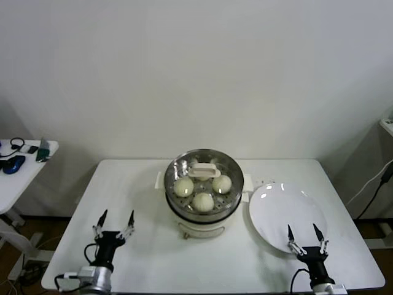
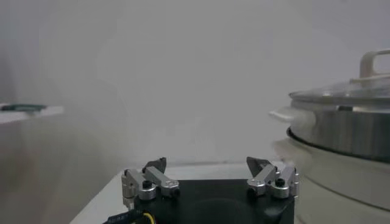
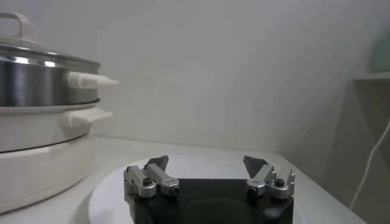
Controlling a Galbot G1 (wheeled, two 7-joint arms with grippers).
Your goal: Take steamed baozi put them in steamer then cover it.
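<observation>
Resting on the steamer (image 1: pixel 204 192) at table centre, the cover (image 1: pixel 203 171) sits closed over the steamed baozi (image 1: pixel 202 201) — three visible through the glass. Left gripper (image 1: pixel 114 222) and right gripper (image 1: pixel 305 236) — both spread wide, empty, near the table's front edge; right one over the white plate (image 1: pixel 276 209).

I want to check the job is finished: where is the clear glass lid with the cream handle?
In the head view, the clear glass lid sits on the shiny steel steamer at table centre, left of the flat white plate.
</observation>
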